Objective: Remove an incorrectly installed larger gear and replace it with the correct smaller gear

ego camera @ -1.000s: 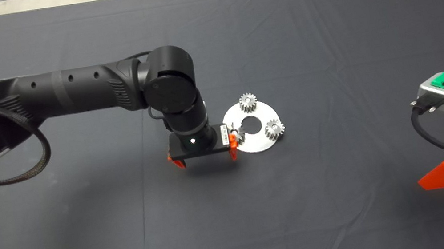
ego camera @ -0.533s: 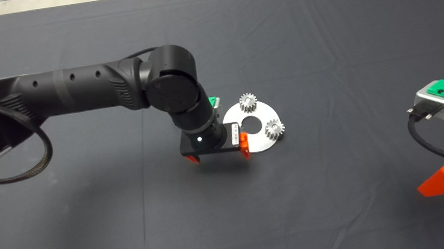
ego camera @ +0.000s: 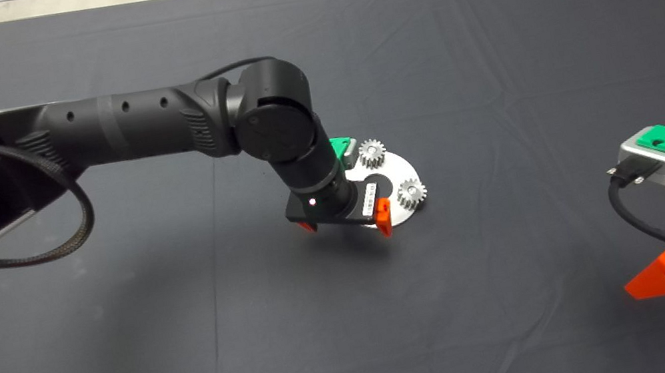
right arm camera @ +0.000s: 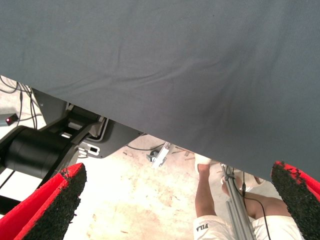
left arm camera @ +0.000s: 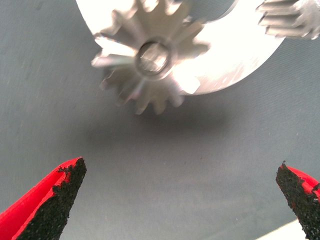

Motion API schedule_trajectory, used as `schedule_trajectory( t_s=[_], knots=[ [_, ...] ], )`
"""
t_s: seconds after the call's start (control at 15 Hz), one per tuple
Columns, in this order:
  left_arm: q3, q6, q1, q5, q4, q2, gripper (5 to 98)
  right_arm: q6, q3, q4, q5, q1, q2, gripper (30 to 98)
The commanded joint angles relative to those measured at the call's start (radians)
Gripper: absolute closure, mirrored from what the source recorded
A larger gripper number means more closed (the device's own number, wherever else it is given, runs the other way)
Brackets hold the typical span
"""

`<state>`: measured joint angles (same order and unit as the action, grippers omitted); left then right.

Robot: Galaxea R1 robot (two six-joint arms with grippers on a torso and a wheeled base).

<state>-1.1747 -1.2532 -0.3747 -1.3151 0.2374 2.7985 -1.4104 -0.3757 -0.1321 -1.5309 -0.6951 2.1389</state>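
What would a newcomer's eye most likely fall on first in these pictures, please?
Probably the left gripper, reaching in from the left and hovering open at the near edge of the round silver plate in the middle of the dark mat. Its wrist camera fills with the larger gear, star-toothed and seated on that plate beyond the fingers. The right gripper waits open at the mat's right edge.

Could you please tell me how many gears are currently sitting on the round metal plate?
3. Two small gears show in the head view, one at the plate's far edge and one at its right edge. The larger gear, under the left gripper, appears only in the wrist view.
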Motion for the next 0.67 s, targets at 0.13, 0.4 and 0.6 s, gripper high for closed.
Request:
schedule_trajectory(
  t_s=[0.13, 0.4, 0.6],
  knots=[
    [-0.012, 0.043, -0.018, -0.018, 0.085, 0.024, 5.5, 0.002, 0.000, -0.032, -0.118, -0.012, 0.003, 30.9],
    [-0.014, 0.044, -0.014, -0.078, 0.125, 0.028, 5.5, 0.002, 0.000, -0.032, -0.120, -0.012, -0.006, 30.9],
    [-0.014, 0.046, -0.013, -0.118, 0.157, 0.028, 5.5, 0.002, -0.001, -0.032, -0.120, -0.012, -0.004, 30.9]
  ],
)
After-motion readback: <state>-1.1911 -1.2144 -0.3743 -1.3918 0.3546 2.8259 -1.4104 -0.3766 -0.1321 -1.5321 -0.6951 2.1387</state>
